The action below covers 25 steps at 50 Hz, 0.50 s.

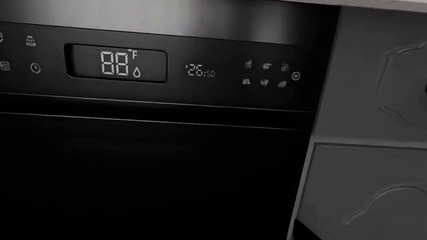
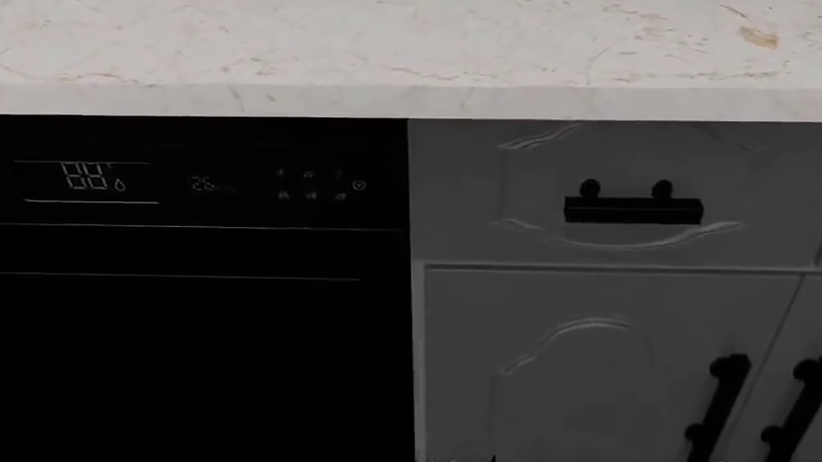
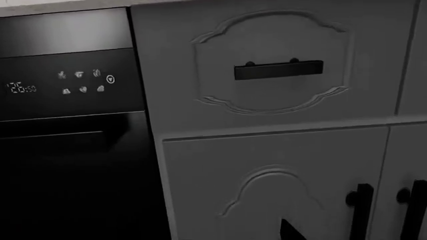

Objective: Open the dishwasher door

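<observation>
Marble countertop [image 2: 411,48] above dishwasher door [image 2: 206,337]: all three views.

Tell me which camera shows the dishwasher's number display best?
The left wrist view: the display is large and reads "88". The head view shows it small and faint. The right wrist view misses it, catching only the time readout and the touch icons.
</observation>
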Tool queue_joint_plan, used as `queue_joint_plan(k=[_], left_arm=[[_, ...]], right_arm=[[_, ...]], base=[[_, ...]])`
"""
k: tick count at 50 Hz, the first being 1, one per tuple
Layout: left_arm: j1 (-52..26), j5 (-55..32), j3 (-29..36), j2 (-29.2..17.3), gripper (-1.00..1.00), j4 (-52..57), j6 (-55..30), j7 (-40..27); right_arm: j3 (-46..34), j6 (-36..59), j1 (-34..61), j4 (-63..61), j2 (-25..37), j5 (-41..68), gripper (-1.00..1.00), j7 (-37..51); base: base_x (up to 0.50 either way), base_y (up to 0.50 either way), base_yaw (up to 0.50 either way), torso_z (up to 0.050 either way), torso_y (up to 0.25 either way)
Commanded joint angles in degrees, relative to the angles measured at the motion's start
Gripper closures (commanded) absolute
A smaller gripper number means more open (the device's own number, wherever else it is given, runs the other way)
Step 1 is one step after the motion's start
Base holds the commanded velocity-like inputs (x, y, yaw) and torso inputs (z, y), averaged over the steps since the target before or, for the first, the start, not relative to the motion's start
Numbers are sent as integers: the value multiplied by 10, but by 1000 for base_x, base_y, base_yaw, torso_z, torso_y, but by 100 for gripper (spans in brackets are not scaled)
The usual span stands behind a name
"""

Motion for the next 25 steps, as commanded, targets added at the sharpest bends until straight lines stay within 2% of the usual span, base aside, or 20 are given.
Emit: queue_joint_plan(k=[1,6,20,25], left_arm=[[-2,-1,5,-3,-100,-2,-2,-5],[-3,-2,4,-4,-100,-3,6,-7],[-1,-2,10,-8,-100,-2,10,-11],[-4,-1,12,-9,-100,-5,12,-12]], right_arm=[[-3,-4,1,5,2,5,-100,2],[-4,-7,3,10,3,7,-100,3],[-10,-8,-2,10,7,9,-100,7],[-11,-12,0,18,8,9,-100,7]], base=[[0,0,0,-50,0],[0,0,0,-50,0],[0,0,0,0,0],[300,0,0,0,0]])
